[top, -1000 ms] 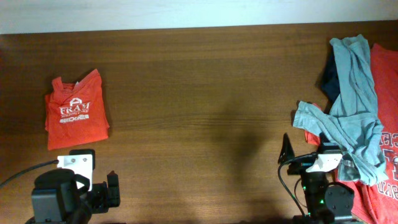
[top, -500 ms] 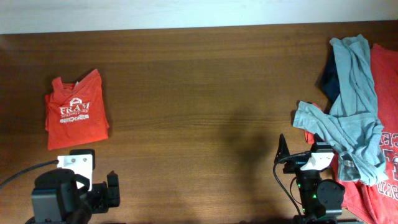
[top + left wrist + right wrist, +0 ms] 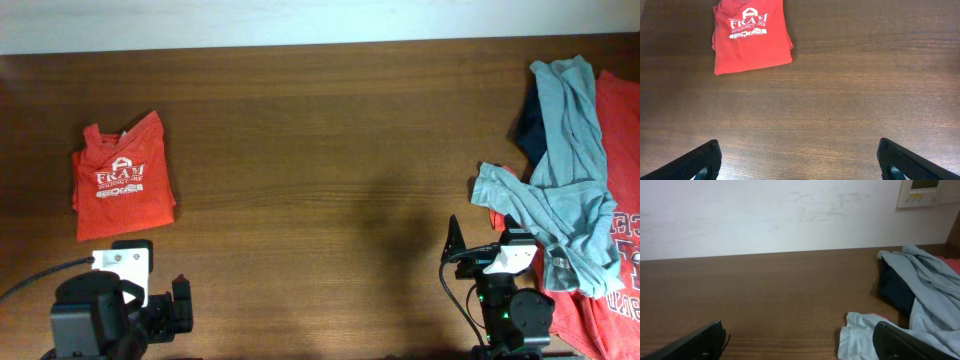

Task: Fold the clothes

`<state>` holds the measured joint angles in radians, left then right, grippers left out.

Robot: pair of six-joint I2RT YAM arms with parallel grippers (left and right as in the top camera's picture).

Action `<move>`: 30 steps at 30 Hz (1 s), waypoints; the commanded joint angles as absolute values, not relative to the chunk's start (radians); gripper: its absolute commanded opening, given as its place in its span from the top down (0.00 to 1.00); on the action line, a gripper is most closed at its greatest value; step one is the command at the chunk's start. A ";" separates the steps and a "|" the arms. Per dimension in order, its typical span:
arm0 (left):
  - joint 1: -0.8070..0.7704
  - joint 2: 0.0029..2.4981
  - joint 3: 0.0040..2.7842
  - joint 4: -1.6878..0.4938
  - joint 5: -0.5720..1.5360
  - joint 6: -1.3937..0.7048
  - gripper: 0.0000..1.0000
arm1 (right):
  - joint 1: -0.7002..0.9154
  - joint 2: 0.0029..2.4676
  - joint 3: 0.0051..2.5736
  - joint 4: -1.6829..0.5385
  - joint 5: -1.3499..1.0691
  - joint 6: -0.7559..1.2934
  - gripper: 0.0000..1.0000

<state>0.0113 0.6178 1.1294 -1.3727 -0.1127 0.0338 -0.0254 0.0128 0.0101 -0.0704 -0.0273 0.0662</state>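
One squarish folded red shirt (image 3: pixel 123 190); rumpled grey shirt (image 3: pixel 565 190).

folded red shirt (image 3: pixel 751 37): white "fram" print; txt below unreadable.

Left wrist view. You look down on the dark wooden table (image 3: pixel 850 90). At upper left lies a folded red T-shirt (image 3: pixel 751 37), flat, its white "FRAM" print and house emblem facing up. The left gripper (image 3: pixel 799 152) sits at the bottom edge: its two black fingers (image 3: pixel 697 162) enter from the lower corners, spread wide, with wood grain showing between them, well apart from the shirt.
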 commanded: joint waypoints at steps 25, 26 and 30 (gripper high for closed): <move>0.007 0.316 0.501 -0.634 -0.084 0.049 0.01 | -0.033 0.009 0.006 -0.075 -0.041 0.060 0.01; 0.007 0.288 0.439 -0.561 -0.067 0.049 0.01 | -0.033 0.009 0.006 -0.075 -0.041 0.060 0.01; 0.007 0.186 0.251 -0.307 -0.064 0.049 0.01 | -0.033 0.009 0.006 -0.075 -0.041 0.060 0.01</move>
<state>0.0113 0.2562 0.3508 -0.4080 -0.0875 0.0376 -0.0257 0.0132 0.0101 -0.0708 -0.0277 0.0666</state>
